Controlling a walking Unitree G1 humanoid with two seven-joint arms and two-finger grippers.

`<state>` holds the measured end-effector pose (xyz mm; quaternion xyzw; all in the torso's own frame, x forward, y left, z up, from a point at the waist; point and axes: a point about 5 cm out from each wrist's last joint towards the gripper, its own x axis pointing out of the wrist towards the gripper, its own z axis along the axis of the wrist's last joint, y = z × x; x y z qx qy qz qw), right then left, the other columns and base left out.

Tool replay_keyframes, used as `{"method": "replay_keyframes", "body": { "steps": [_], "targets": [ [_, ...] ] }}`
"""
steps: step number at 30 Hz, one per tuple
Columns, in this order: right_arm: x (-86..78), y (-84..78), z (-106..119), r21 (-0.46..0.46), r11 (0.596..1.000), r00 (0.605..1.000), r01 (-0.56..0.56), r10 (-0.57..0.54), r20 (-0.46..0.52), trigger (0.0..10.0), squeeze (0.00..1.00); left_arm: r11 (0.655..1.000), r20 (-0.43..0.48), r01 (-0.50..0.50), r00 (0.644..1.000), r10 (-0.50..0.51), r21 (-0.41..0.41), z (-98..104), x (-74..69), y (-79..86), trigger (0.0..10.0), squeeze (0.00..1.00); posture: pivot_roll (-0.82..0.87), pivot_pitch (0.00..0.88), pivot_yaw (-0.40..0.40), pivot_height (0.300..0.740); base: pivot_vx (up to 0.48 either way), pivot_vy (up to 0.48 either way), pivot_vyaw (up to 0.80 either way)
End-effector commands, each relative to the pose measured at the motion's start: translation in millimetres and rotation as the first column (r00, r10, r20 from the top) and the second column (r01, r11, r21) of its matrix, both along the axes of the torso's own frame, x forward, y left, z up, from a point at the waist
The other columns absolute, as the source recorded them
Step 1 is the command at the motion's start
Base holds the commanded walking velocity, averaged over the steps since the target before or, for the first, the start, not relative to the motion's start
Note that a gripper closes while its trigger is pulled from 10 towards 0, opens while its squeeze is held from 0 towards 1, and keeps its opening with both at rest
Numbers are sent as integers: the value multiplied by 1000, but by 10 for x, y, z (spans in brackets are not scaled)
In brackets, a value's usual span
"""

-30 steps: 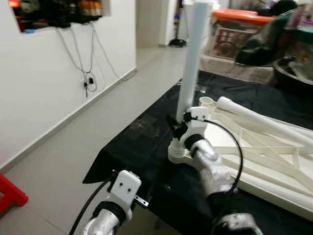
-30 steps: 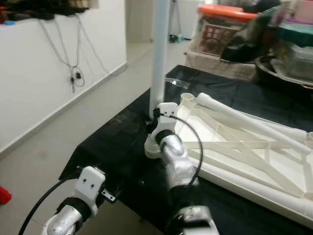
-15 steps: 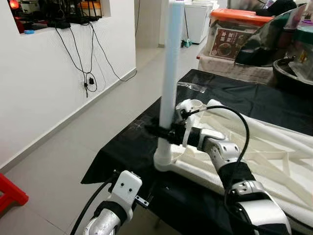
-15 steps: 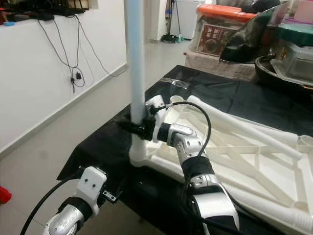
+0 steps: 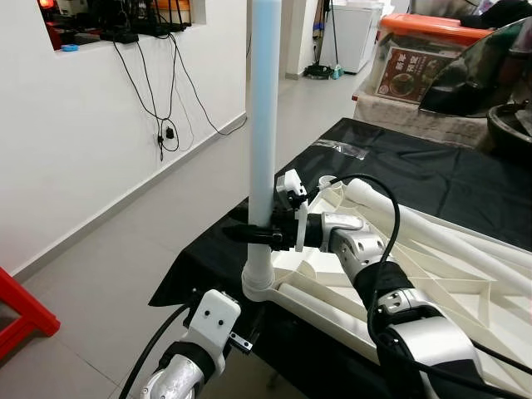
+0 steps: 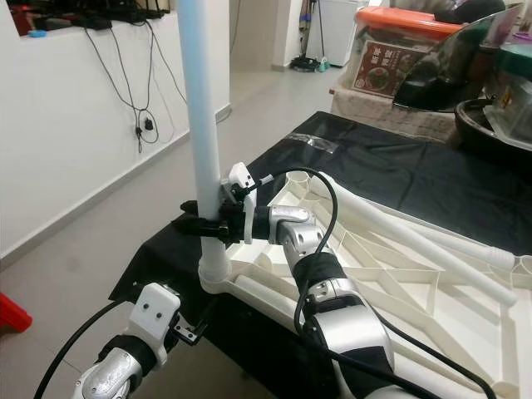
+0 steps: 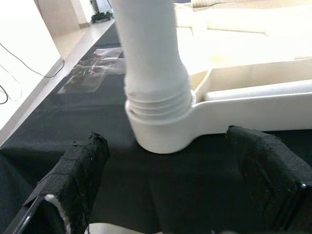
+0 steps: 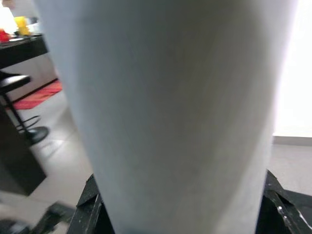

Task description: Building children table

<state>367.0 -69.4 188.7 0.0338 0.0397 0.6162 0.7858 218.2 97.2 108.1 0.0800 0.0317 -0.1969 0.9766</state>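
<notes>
Right gripper (image 5: 259, 235) is clamped on the white table leg (image 5: 264, 125), its two black fingers closed around the tube just above the threaded base. Going by size, we note first the black-covered table (image 5: 432, 170), then the white plastic tabletop frame (image 5: 465, 274) lying flat on it with its ribbed underside up. The leg stands upright in the frame's near corner socket (image 5: 258, 287), at the table's near left edge. In the left wrist view we see the leg's threaded end (image 7: 158, 105) seated in that socket. Left gripper (image 7: 175, 185) hangs low, just off the table edge, fingers spread apart, holding nothing. A second loose leg (image 5: 432, 218) lies across the frame.
</notes>
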Motion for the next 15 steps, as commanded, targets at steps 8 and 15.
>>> {"method": "replay_keyframes", "body": {
  "steps": [8, 15],
  "targets": [
    [198, -366, -211, 20, 690, 691, 723, -723, -20, 0, 0, 1000, -6, 6, 1000, -6, 8, -18, -12, 6, 10000, 0, 185, 0, -77, 740, 0, 0, 0],
    [64, -675, -217, 46, 171, 174, 984, -982, -71, 0, 0, 1000, -4, 8, 1000, -8, 11, -13, 1, 15, 10000, 0, 185, 0, -76, 740, 0, 0, 0]
  ]
}}
